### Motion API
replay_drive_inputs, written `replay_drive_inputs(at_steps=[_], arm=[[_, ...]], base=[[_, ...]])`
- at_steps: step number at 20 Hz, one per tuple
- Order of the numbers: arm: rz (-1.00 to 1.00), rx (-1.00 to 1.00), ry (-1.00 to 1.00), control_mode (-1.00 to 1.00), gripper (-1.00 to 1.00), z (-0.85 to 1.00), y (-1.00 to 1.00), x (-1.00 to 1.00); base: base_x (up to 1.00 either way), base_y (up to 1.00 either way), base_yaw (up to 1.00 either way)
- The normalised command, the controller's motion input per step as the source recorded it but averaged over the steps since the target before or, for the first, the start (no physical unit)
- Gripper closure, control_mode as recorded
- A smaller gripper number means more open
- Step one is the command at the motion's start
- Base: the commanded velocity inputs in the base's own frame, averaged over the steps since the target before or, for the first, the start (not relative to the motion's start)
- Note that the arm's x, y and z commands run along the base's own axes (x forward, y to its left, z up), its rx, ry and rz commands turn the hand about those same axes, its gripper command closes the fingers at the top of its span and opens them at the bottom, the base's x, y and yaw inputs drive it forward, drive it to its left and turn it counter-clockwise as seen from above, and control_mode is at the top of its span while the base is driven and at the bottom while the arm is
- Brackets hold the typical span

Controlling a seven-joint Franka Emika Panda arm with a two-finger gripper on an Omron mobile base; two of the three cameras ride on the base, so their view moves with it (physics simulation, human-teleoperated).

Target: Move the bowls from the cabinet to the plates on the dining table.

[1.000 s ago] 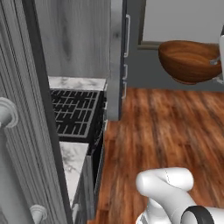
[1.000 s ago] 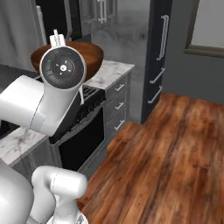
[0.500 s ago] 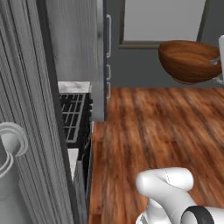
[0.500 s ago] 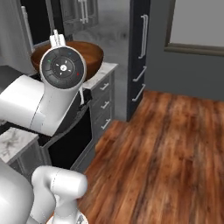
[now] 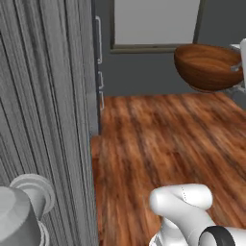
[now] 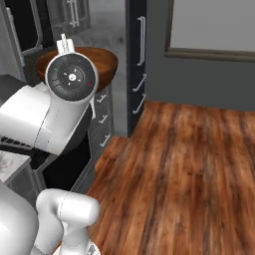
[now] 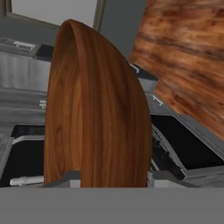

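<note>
The dark brown bowl (image 7: pixel 96 118) stands edge-on in the hand view, and my gripper (image 7: pixel 109 177) is shut on its rim, one fingertip on each side. In the left base view the same brown bowl (image 5: pixel 206 67) hangs high at the right, held from the right edge by my gripper (image 5: pixel 239 65). From the right base view, the bowl (image 6: pixel 102 64) peeks out behind my round wrist. The red bowl, the plates and the dining table are out of view. I cannot tell which of the dark grey fronts is the cabinet.
A grey wood-grain panel (image 5: pixel 43 110) with a round knob (image 5: pixel 29 197) stands close on the left. A tall dark door with bar handles (image 6: pixel 138 55) and low drawers (image 6: pixel 102 122) flank a black oven (image 6: pixel 60 169). Open wooden floor (image 6: pixel 189 169) stretches ahead, below a pale framed panel (image 5: pixel 153 21).
The whole picture has swung as the base turned: the stove slid out of the left base view and more floor and wall came in. The brown bowl stays in my grip.
</note>
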Motion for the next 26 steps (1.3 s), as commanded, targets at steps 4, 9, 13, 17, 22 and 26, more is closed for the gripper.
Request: replay_drive_inputs(at_steps=[4, 9, 13, 17, 22, 26], arm=[[0.0, 0.0, 0.0, 1.0, 1.0, 0.0, 0.0, 0.0], [0.0, 0.0, 0.0, 1.0, 1.0, 0.0, 0.0, 0.0], [0.0, 0.0, 0.0, 1.0, 1.0, 0.0, 0.0, 0.0], [0.0, 0.0, 0.0, 1.0, 1.0, 0.0, 0.0, 0.0], [0.0, 0.0, 0.0, 1.0, 1.0, 0.0, 0.0, 0.0], [0.0, 0.0, 0.0, 1.0, 1.0, 0.0, 0.0, 0.0]], base=[[0.0, 0.03, -0.25], [0.0, 0.03, -0.25], [0.0, 0.03, -0.25], [0.0, 0.02, -0.25], [0.0, 0.01, -0.25], [0.0, 0.01, -0.25]])
